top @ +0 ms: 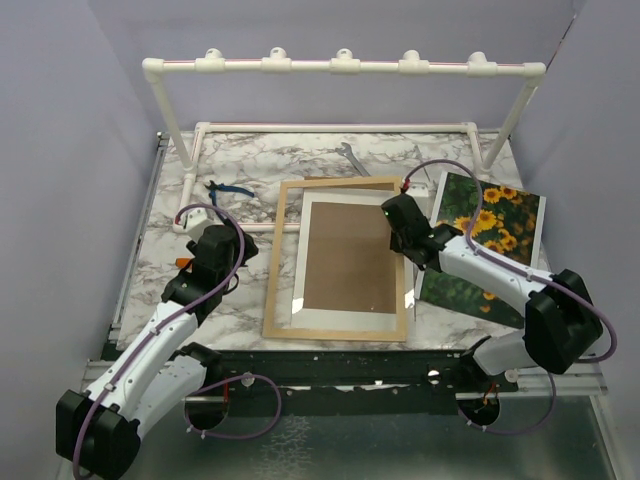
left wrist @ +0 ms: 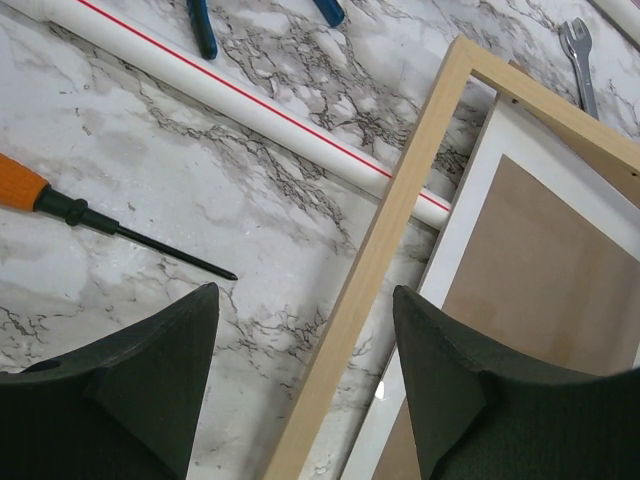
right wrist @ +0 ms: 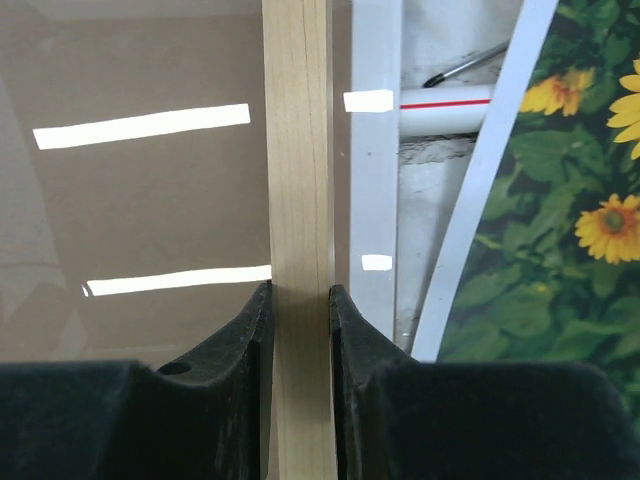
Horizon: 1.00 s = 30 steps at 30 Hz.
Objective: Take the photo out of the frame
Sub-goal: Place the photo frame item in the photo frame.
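Hidden/cut off: right arm covers the lower middle of the photo (top: 500, 215) in the top view. The pliers (left wrist: 200, 25) run off the top edge of the left wrist view, only the blue handles showing. A pale strip sits just right of the clamped wood edge in the right wrist view. Possibly mat or glass edge, can't tell.

Right pincer (right wrist: 300, 305): clenched on the frame (top: 276, 262), fingers pinching its right-hand wooden rail from both sides.

Left pincer (left wrist: 305, 300): released, jaws wide apart, nothing between them, hanging over the desk (top: 250, 165) just left of the frame's left rail.

Photo: out of the frame, flat on the desk just right of it, tilted slightly. Glossy sunflower print, yellow blooms with dark centres on green leaves, thin white border.

Frame: held raised over mid-desk. Thin light-wood rails with visible grain, white mat, brown matte fibreboard in the opening. Shiny surface beside the clamped rail reflects bar-shaped lights.

Desk: white marble pattern with grey veins.

Around the left pincer:
- screwdriver (left wrist: 60, 205) with orange handle and black shaft
- white PVC pipe (left wrist: 250, 105) with a red stripe, passing under the frame's rail
- metal wrench (left wrist: 578, 55) beyond the frame's far corner
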Available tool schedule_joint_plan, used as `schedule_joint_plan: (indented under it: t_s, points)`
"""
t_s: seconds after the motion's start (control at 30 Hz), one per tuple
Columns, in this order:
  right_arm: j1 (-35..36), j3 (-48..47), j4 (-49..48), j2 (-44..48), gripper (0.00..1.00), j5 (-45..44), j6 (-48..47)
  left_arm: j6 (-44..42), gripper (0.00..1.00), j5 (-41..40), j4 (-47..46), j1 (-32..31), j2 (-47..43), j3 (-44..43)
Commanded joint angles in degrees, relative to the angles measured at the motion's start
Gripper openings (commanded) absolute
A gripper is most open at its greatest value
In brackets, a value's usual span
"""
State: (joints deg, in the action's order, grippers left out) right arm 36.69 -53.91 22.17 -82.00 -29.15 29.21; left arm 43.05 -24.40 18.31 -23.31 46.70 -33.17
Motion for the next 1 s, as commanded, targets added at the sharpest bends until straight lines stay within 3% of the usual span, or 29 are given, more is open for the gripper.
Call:
schedule_joint_plan:
  t_s: [0.0, 0.5, 0.67, 0.83, 0.97]
  points:
    - [-3.4, 2.3, -4.3, 2.7, 0.02, -0.2, -2.1, 0.8, 0.71, 2.1, -1.4, 0.3, 0.4, 0.6]
    - [-11.4, 7.2, -11.6, 3.7, 0.07, 3.0, -8.0, 0.3, 0.71, 3.7, -3.0, 0.3, 2.2, 0.7]
    - [-12.4, 7.0, -12.6, 2.5, 0.28, 7.0, -9.9, -0.1, 0.72, 7.0, -6.0, 0.3, 3.9, 1.7]
    - [-13.0, 4.2, -10.7, -1.0, 0.40, 6.1, -9.7, -0.9, 0.72, 10.8, -10.0, 0.3, 8.3, 2.3]
    - [-13.9, 4.3, -10.7, -1.9, 0.60, 8.4, -9.2, -1.4, 0.74, 15.9, -14.7, 0.2, 12.3, 2.8]
